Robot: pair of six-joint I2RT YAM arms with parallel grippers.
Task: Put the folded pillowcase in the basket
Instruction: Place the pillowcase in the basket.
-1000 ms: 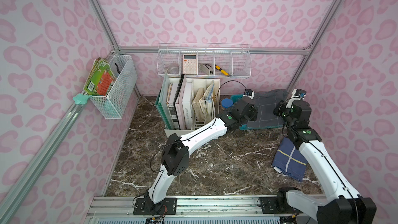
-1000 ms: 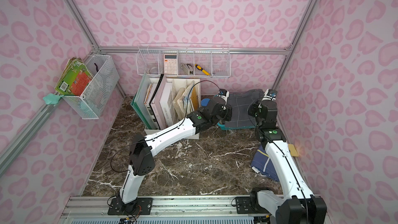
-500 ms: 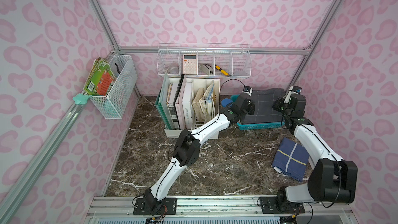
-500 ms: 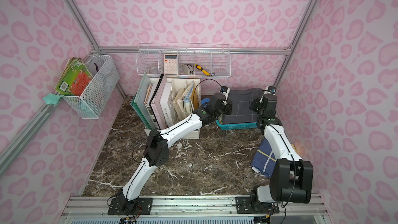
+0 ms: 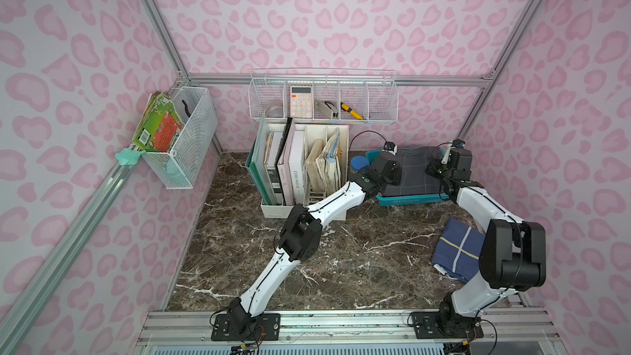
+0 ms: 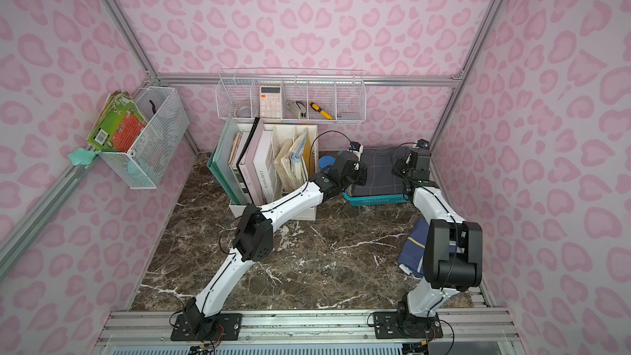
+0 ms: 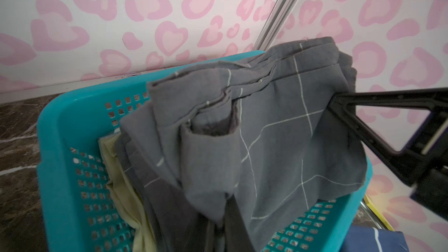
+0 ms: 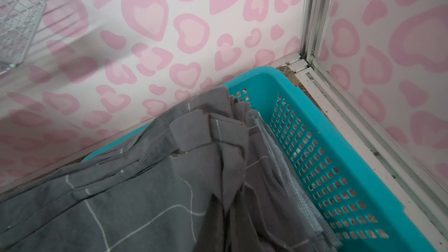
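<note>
The left gripper (image 5: 398, 175) and right gripper (image 7: 333, 100) pinch opposite edges of the soft, light pillowcase (image 5: 415, 172) sagging into the basket (image 5: 409, 200); it probably unfolds unless held by its layered edges.

Basket (image 5: 409, 199) sitting in the counter's (image 5: 358, 261) far right corner. Pillowcase (image 5: 415, 172) lying partly in it (upper edge riding above the rim). File rack (image 5: 307, 165) standing just left; another folded cloth (image 5: 456, 251) lying before the basket.
</note>
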